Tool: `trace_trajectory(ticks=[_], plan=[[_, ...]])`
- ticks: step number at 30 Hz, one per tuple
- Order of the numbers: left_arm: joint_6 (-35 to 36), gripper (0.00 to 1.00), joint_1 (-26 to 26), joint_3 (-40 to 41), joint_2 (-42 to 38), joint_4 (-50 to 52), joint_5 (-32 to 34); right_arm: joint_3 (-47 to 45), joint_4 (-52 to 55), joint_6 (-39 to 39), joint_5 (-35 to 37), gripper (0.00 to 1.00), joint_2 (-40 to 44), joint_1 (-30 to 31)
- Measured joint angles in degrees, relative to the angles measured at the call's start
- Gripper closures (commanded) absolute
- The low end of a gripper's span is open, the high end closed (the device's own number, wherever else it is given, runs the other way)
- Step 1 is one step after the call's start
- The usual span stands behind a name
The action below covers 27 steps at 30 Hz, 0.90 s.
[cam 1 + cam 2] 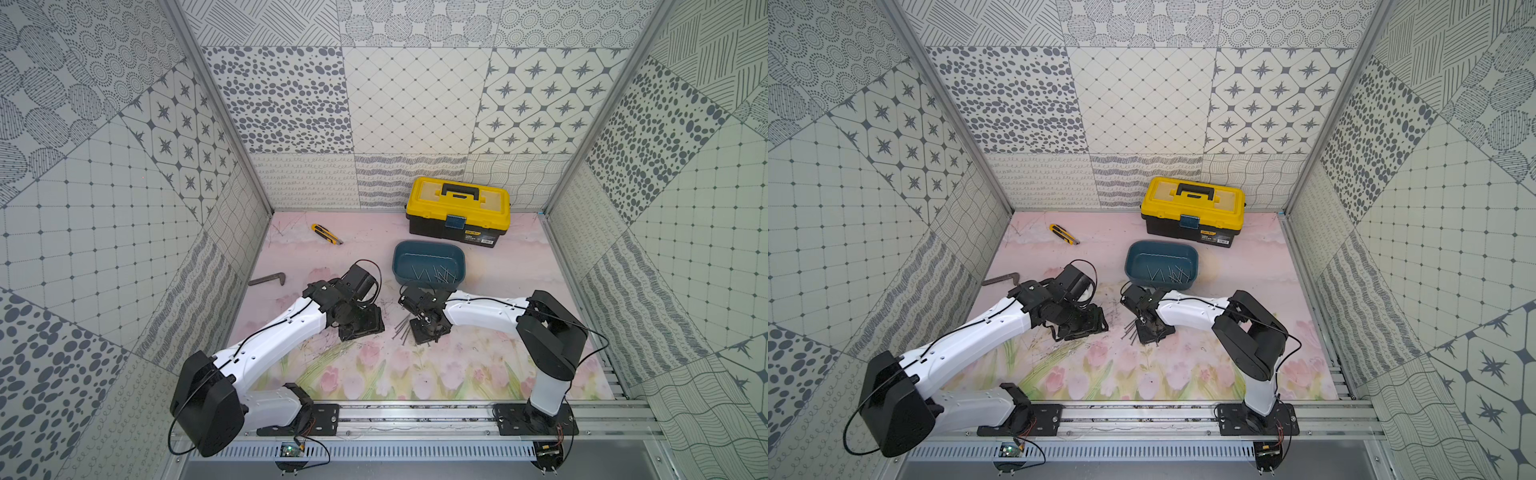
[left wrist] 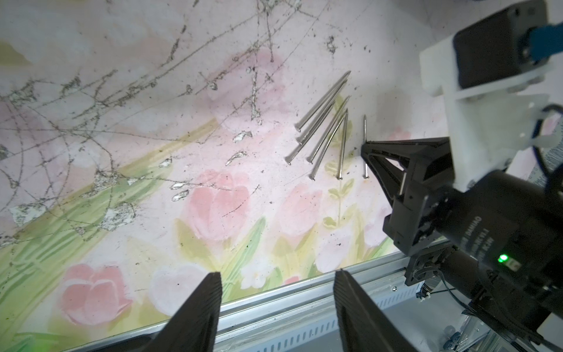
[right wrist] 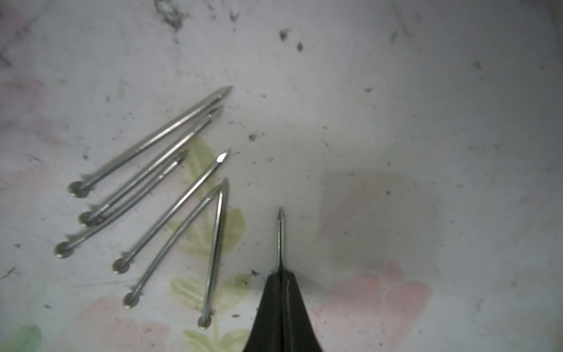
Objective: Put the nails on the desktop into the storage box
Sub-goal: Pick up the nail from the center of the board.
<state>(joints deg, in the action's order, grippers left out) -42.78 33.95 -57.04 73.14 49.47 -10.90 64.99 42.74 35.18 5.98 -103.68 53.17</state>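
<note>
Several loose nails [image 3: 170, 198] lie fanned out on the pink tulip desktop [image 3: 396, 122], heads toward the front edge. In both top views they show as a small dark bundle [image 1: 402, 328] [image 1: 1130, 330]. My right gripper [image 3: 281, 275] is down at the desktop beside them, shut on one nail [image 3: 280, 234] whose point sticks out past the fingertips. The left wrist view also shows that closed tip [image 2: 365, 145] on the nail. My left gripper [image 2: 277, 272] hovers open and empty near the front edge. The teal storage box [image 1: 400, 255] stands just behind the right gripper with several nails [image 1: 436, 274] inside.
A yellow-and-black toolbox [image 1: 457, 212] stands at the back wall behind the box. A yellow utility knife [image 1: 326, 234] lies at the back left. A dark L-shaped bar [image 1: 268, 279] lies by the left wall. A metal rail [image 2: 304, 301] runs along the front edge.
</note>
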Motion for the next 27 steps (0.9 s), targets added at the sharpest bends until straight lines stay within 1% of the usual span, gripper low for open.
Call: trace_trajectory(ticks=[4, 6, 8, 9, 11, 12, 15, 19, 24, 27], plan=[[-0.39, 0.26, -0.04, 0.26, 0.13, -1.95, -1.51, -2.84, 1.36, -0.61, -0.66, 1.0, 6.71, -2.73], [-0.7, 0.23, -0.04, 0.48, -0.07, -3.65, -2.43, -3.54, 0.94, -1.33, -2.4, 1.0, 12.0, -5.53], [-1.36, 0.2, -0.04, 0.85, -0.46, -5.95, -3.58, -4.2, -0.24, -2.03, -5.75, 1.0, 18.08, -9.51], [-1.79, 0.15, -0.04, 0.98, -0.61, -7.08, -4.11, -4.48, -1.01, -2.51, -7.91, 1.0, 21.35, -12.04], [-2.89, 0.03, -0.04, 1.42, -1.03, -10.27, -5.38, -4.59, -2.49, -2.99, -12.74, 1.0, 26.32, -16.65], [-3.58, 0.01, -0.04, 1.7, -1.25, -12.13, -6.05, -4.59, -3.23, -3.13, -15.45, 1.0, 28.11, -18.93], [-6.49, 0.01, -0.04, 2.73, -2.03, -18.45, -7.91, -4.59, -4.81, -3.26, -24.63, 1.0, 31.47, -25.44], [-9.73, 0.01, -0.04, 2.54, -1.81, -26.99, -10.93, -4.57, -6.8, -2.45, -36.52, 1.0, 32.63, -30.93], [-13.44, 0.01, 0.09, -0.81, 1.51, -37.29, -16.17, -4.57, -9.86, -0.13, -46.8, 1.0, 33.29, -31.63], [-15.61, 0.05, 0.59, -3.82, 4.24, -41.9, -19.39, -4.57, -12.26, 1.51, -50.64, 1.0, 33.86, -31.65]])
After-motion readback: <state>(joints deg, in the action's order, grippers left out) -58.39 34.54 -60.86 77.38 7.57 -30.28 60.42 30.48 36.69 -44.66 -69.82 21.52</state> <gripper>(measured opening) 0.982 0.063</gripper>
